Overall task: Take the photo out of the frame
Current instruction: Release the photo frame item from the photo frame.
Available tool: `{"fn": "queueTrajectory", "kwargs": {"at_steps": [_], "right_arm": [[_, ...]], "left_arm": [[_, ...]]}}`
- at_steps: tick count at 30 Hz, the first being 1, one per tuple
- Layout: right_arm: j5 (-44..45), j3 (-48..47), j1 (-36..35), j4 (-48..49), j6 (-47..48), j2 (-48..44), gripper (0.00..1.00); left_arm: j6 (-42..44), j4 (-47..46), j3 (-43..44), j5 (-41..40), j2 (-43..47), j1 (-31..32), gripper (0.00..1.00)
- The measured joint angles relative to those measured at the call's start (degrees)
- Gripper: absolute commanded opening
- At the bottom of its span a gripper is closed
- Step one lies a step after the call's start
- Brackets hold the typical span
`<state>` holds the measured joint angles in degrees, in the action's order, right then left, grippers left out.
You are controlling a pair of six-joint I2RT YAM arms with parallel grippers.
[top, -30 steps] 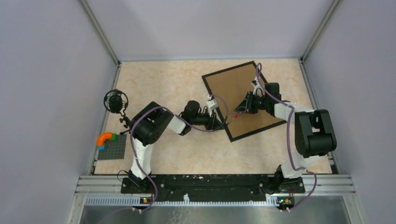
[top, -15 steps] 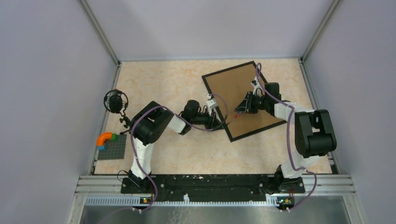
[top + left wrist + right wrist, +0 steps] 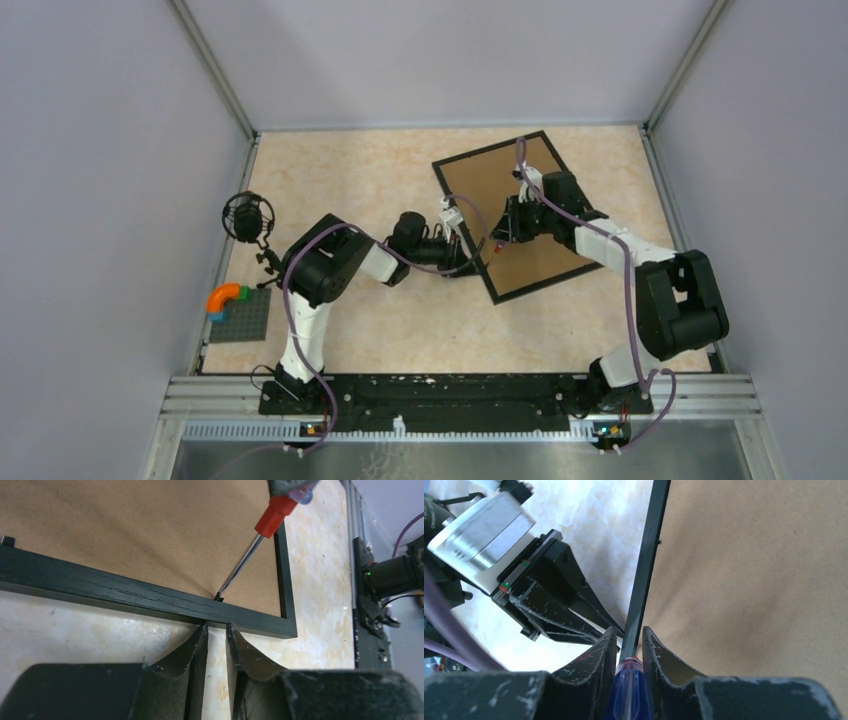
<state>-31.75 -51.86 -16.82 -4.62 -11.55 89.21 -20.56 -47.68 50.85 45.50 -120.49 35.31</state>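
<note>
The frame (image 3: 478,186) lies face down on the table at a slant, its brown board back up inside the thin black rail (image 3: 125,592). The photo is hidden under that board. My right gripper (image 3: 499,230) is shut on a screwdriver (image 3: 626,690) with a blue and red handle. The thin shaft (image 3: 240,562) slants down to the inner edge of the left rail (image 3: 651,555), with its tip at a small black tab. My left gripper (image 3: 216,625) rests on the table outside that rail. Its fingertips touch the rail's outer face, a narrow gap apart, with nothing between them.
A black round microphone-like object (image 3: 247,216) stands at the table's left edge. Nearer the front lies a grey baseplate (image 3: 241,318) with an orange curved brick (image 3: 222,296) on it. Grey walls close in three sides, and a metal rail (image 3: 450,392) runs along the near edge.
My right arm has reached further left and back across the board, bringing the screwdriver closer to the left rail. The left gripper has barely moved.
</note>
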Motion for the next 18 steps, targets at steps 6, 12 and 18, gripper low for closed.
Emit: {"fn": "queueTrajectory", "kwargs": {"at_steps": [6,12,18], "right_arm": [[4.83,-1.25,-4.09,-1.2,2.56,-0.9,0.0],[7.02,-2.73,-5.88,-3.72,3.67,-1.01,0.0],[7.28,-4.61,-4.96,-6.43,3.54,0.07,0.0]], "left_arm": [[-6.71,-1.33,1.29,2.45,-2.1,-1.11,0.26],[-11.5,-3.43,1.49,3.32,-3.45,-1.73,0.26],[-12.39,-3.74,1.49,3.32,-3.56,-1.79,0.26]]}}
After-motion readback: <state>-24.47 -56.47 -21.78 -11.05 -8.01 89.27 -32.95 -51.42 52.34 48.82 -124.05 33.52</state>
